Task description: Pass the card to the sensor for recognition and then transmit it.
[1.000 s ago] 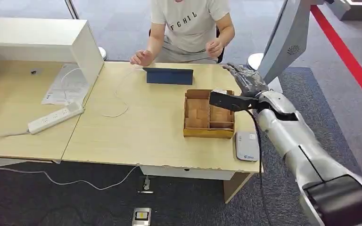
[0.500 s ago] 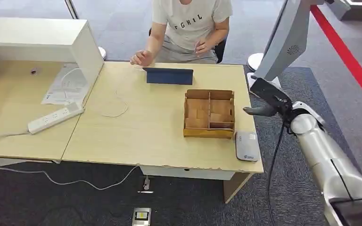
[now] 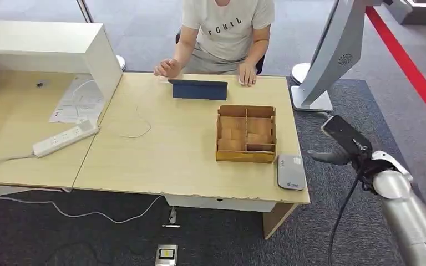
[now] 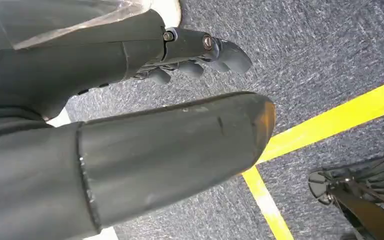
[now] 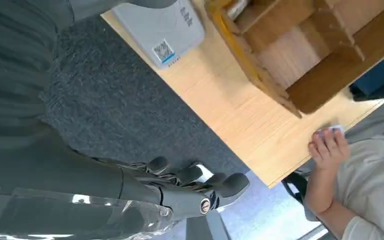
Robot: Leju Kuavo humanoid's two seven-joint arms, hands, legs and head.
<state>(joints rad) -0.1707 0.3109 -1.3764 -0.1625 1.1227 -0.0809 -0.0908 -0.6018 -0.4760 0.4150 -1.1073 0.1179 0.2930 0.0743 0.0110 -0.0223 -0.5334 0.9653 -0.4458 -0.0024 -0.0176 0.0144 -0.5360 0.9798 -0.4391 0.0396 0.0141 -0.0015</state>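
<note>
My right hand (image 3: pixel 341 145) hangs off the table's right side over the carpet, level with the grey-white card sensor (image 3: pixel 290 172). Its fingers (image 5: pixel 200 181) are apart and nothing lies in them. The sensor (image 5: pixel 160 27) sits at the table's front right corner, beside a cardboard compartment box (image 3: pixel 246 133). Across the table a person's hand (image 3: pixel 248 75) rests on the far edge, and a small white card (image 5: pixel 330 131) shows under its fingers (image 5: pixel 328 146). My left hand (image 4: pixel 195 50) hangs over the carpet and holds nothing, its fingers loosely bent.
A dark blue tablet cover (image 3: pixel 198 89) stands near the person. A white cabinet (image 3: pixel 44 47), papers (image 3: pixel 77 100) and a power strip (image 3: pixel 65 138) are at the left. A grey stand (image 3: pixel 333 55) rises to the right of the table, and a yellow floor line (image 4: pixel 330 120) runs beneath my left hand.
My right arm has drawn back from the far right of the table, moving right and down off the edge. The person's hand has come down onto the table.
</note>
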